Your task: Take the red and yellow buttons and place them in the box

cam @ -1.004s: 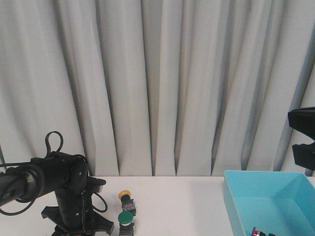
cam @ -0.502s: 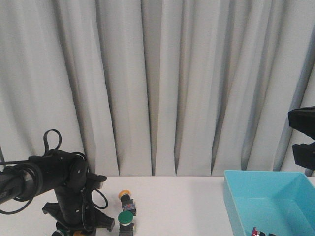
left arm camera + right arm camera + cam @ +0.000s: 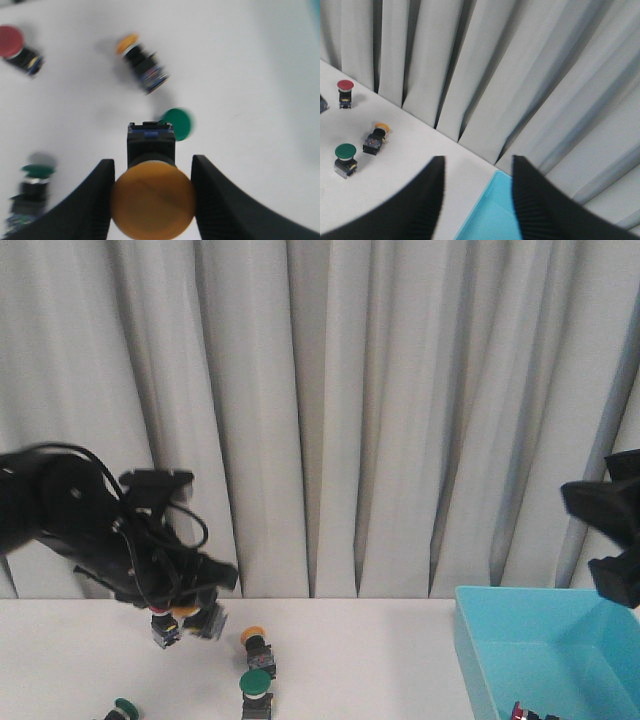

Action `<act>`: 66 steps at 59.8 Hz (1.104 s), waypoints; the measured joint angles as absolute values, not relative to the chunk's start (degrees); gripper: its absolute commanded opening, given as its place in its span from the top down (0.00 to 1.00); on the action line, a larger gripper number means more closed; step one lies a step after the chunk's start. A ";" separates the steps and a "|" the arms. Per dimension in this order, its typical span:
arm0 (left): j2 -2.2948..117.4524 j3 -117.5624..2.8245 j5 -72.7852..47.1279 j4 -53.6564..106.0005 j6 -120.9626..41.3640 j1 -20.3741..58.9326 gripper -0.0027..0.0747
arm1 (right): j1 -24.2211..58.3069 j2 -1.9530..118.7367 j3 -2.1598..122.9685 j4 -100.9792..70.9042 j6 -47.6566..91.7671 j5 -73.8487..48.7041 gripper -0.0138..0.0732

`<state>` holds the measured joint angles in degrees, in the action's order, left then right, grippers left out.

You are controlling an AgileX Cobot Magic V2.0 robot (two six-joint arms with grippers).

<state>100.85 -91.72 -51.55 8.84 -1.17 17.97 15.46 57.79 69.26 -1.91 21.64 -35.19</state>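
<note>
My left gripper [image 3: 185, 618] is shut on a yellow-orange button [image 3: 152, 201] and holds it in the air above the white table; the button also shows in the front view [image 3: 184, 612]. A second yellow button [image 3: 257, 644] lies on the table, seen too in the left wrist view [image 3: 141, 62] and the right wrist view [image 3: 375, 138]. A red button [image 3: 19, 47] stands further off, and shows in the right wrist view [image 3: 345, 93]. The turquoise box [image 3: 545, 655] is at the right, with dark buttons inside at the frame's bottom edge. My right gripper [image 3: 476, 200] is open and empty, high above the box's near corner [image 3: 490, 220].
Green-capped switches stand on the table: one [image 3: 256, 691] in front of the second yellow button, one [image 3: 124, 709] at the lower left. They also show in the left wrist view [image 3: 178, 123] [image 3: 33, 184]. Grey curtains [image 3: 330, 410] close off the back.
My left arm has risen from low over the table and lifted the yellow-orange button into the air. The right gripper has opened.
</note>
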 measured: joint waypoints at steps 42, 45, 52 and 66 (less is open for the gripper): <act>90.47 -91.72 -53.27 58.71 -19.02 17.97 0.97 | 29.95 68.68 69.26 -2.82 40.93 -33.96 0.16; 90.47 -91.72 -54.07 60.90 -20.24 17.97 0.97 | 30.60 69.27 69.26 -2.82 42.24 -33.64 0.16; 90.47 -91.72 -57.30 64.92 -23.76 17.97 0.97 | 31.25 70.10 69.26 -2.82 44.34 -32.16 0.16; 90.47 -91.72 -60.35 66.27 -27.49 17.97 0.97 | 31.42 70.28 69.26 -2.82 46.22 -30.64 0.16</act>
